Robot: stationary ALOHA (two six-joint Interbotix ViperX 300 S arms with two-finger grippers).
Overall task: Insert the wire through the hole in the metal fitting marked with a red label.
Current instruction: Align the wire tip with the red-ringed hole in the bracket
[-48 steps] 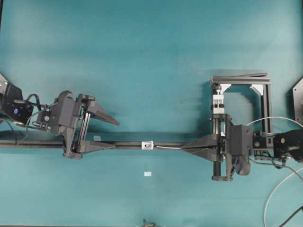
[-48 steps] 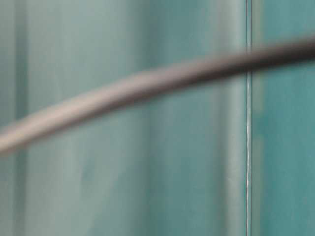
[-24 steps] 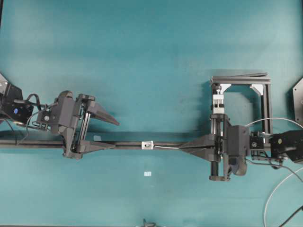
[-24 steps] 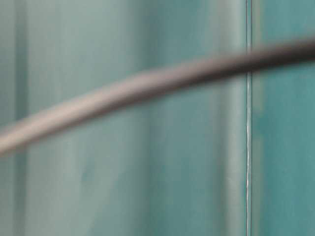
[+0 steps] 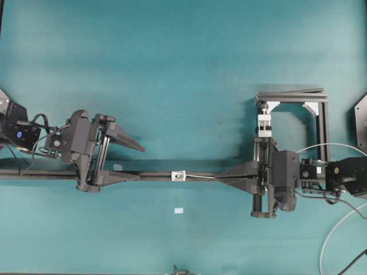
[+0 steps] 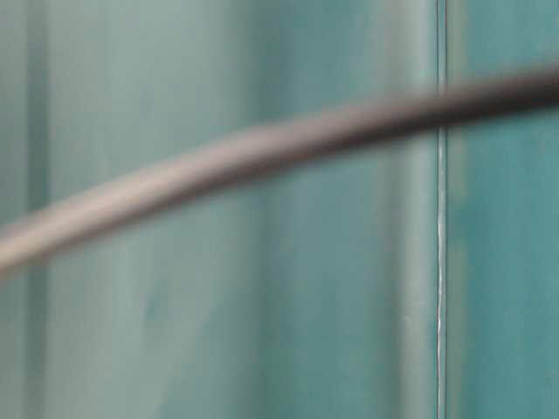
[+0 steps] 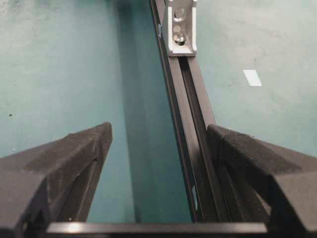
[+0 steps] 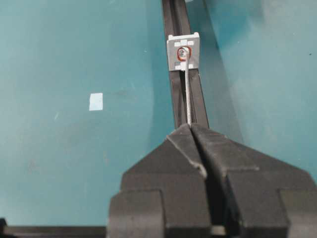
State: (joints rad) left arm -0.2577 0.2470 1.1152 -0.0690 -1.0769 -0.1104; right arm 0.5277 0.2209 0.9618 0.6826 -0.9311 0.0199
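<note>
We are holding the wire [image 8: 187, 96] tight in our right end effector [image 8: 190, 126], whose two fingers are pinched together on it, so only a short stiff bit is sticking out in front. That keeps the tip steady for aiming. In the right wrist view the tip is sitting right at the hole [image 8: 184, 52], inside the red ring, near the top middle of the frame; we cannot tell if it is going in yet. The metal fitting [image 5: 179, 175] is sitting on the long black rail [image 5: 155, 175] that is running across the middle of the overhead view on the teal surface [image 5: 183, 69]. The right arm is reaching in from the right side, low and pointing along the rail.

Our left end effector [image 7: 158, 144] is spread wide and holding nothing. One finger is resting beside the rail at the left of the overhead view, maybe to keep it from sliding.
</note>
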